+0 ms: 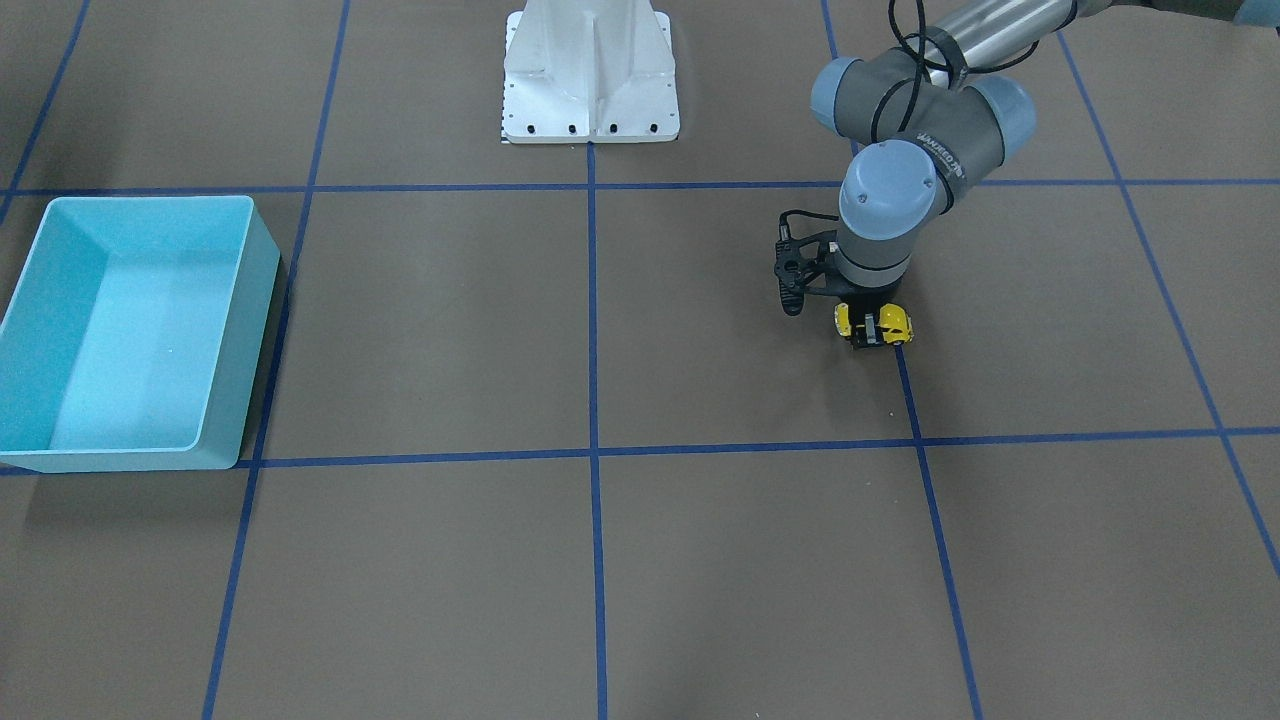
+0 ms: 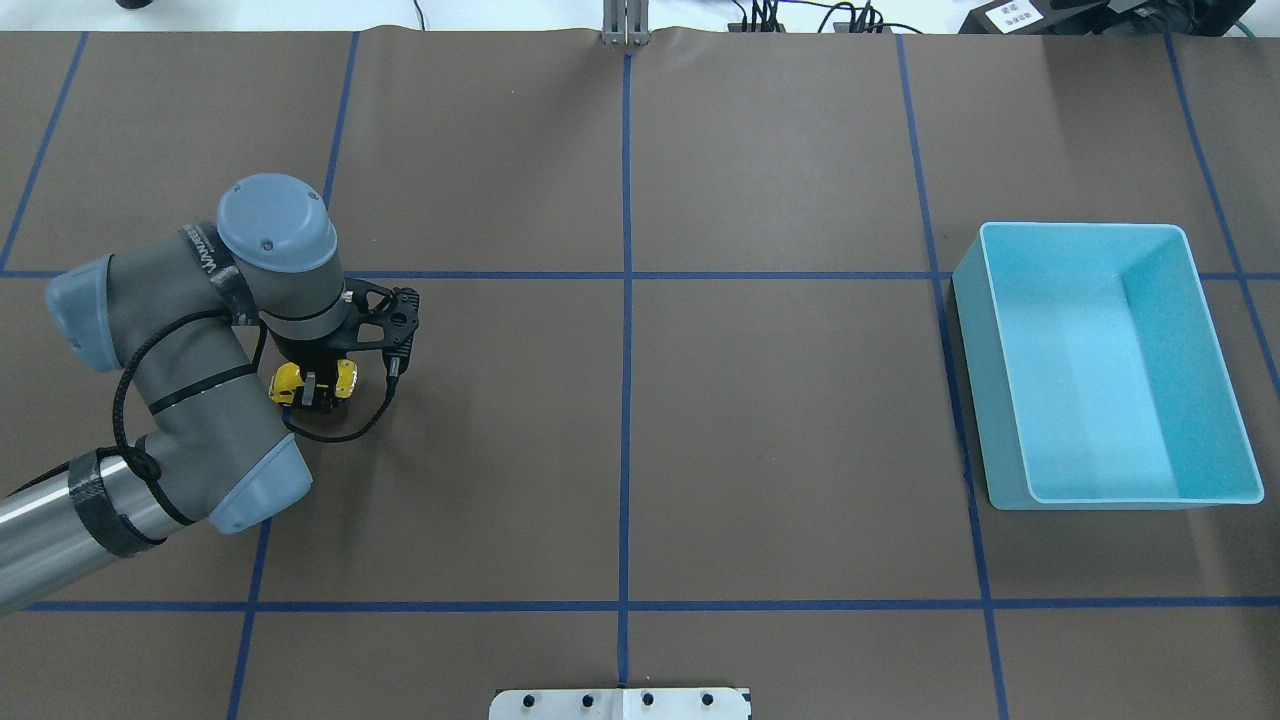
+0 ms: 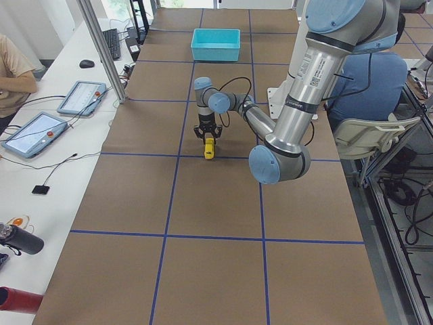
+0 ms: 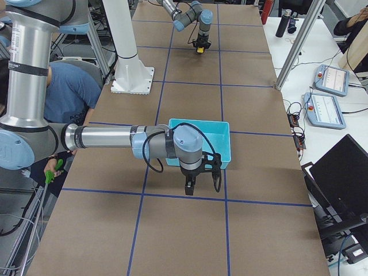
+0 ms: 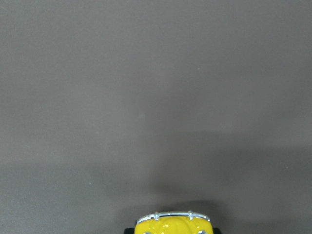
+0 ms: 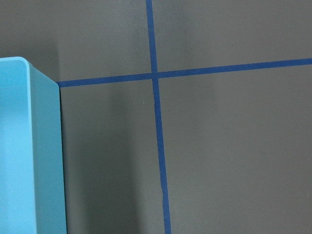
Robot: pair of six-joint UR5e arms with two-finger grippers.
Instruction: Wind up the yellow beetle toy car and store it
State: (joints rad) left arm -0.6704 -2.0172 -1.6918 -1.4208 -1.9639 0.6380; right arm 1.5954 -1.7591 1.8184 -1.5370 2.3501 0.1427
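Front-facing view: the left gripper [image 1: 872, 334] clamps the yellow beetle toy car [image 1: 898, 322], well apart from the turquoise bin [image 1: 262, 250]; overhead agrees. Right-side view: the right gripper [image 4: 202, 186] hangs just beside the bin (I cannot tell its state). Likely winding: next, drag the car backward, wheels pressed down.

The yellow beetle toy car [image 1: 898, 322] is glossy bright yellow with a silver bumper strip. The desk [image 1: 440, 330] is matte brown, crossed by a blue tape grid. The bin [image 1: 245, 360] is turquoise. The left arm [image 2: 200, 330] is grey with pale-blue caps, and the left pincer [image 1: 872, 330] is black.
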